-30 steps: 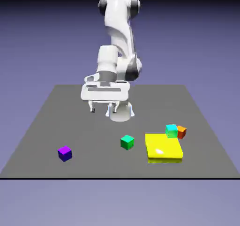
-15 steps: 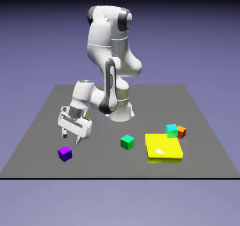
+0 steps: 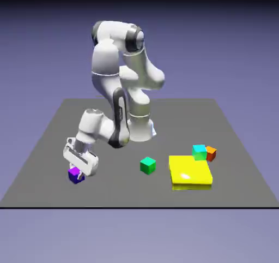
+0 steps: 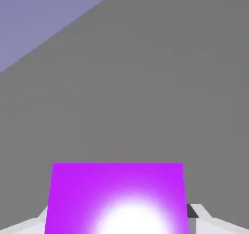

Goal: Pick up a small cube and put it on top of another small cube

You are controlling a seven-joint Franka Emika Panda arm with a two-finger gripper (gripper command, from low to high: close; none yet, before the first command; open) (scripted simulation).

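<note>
Backdrop [image 3: 234, 49]: plain blue-violet, black along top | tabletop [image 3: 120, 193]: dark grey | light source: unclear, perhaps overhead

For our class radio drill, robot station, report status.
Gripper shut on purple cube. Green cube apart, nothing on top. No obstruction seen between them.

White glare on the purple cube [image 4: 116, 189], glossy highlight on the yellow block [image 3: 189, 170].

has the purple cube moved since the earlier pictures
Yes, slightly: the purple cube, now between the fingers, sits a little higher in the exterior view, farther from the table's near edge.
</note>
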